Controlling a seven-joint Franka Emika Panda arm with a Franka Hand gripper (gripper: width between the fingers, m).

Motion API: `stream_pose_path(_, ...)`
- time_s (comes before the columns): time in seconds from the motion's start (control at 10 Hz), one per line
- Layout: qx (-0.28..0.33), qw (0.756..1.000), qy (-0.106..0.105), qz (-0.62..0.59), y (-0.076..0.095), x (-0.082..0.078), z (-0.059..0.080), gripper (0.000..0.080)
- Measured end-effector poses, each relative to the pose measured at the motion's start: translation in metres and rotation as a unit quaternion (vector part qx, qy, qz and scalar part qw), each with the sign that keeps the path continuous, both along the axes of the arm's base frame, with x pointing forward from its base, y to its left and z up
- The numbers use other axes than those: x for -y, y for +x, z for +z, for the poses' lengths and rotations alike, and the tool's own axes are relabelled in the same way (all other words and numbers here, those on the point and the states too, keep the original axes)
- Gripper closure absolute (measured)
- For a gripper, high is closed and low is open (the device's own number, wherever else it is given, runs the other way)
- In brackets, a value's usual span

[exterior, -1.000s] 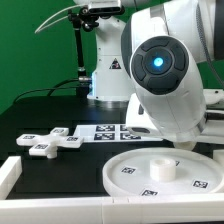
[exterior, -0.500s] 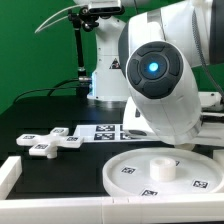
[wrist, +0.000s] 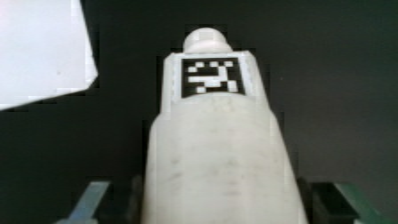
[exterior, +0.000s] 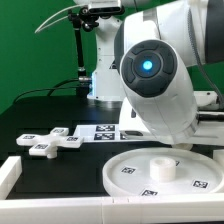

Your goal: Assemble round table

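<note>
The white cylindrical post (wrist: 217,130) fills the wrist view and lies lengthwise on the black table, with a square tag near its rounded far end. My gripper (wrist: 214,200) is closed on the near end of the post. A finger presses against each side of the post. In the exterior view the arm's body hides the gripper and most of the post. The large round rimmed disc (exterior: 130,172) lies at the front right with a raised hub (exterior: 160,167) in its middle. The cross-shaped foot piece (exterior: 52,143) lies at the left.
The marker board (exterior: 105,131) lies flat behind the disc, partly behind the arm. A white raised ledge (exterior: 10,172) borders the table's front. A pale flat patch (wrist: 45,50) shows beside the post in the wrist view. A stand with a camera (exterior: 78,60) rises at the back.
The arm's large joint has shifted toward the exterior view's left. The disc and the foot piece have not moved.
</note>
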State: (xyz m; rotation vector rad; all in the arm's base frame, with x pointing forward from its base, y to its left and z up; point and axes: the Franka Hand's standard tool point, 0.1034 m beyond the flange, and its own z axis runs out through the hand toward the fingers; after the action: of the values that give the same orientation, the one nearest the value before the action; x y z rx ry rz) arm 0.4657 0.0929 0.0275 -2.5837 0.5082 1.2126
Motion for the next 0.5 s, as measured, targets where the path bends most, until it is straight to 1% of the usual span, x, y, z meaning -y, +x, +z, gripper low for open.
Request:
stream_pose_path(0.2, -0.004, 1.000, 0.012, 0.001, 0.011, 0.009, 0.035, 0.0392)
stream_pose_path(0.3, -0.003, 1.000, 0.019, 0.004, 0.021, 0.011, 0.052, 0.0390)
stream_pose_path(0.4, 0.003, 1.000, 0.026, 0.007, 0.035, 0.014, 0.063, 0.0390)
stream_pose_path(0.5, 0.008, 1.000, 0.026, 0.008, 0.041, 0.013, 0.063, 0.0390)
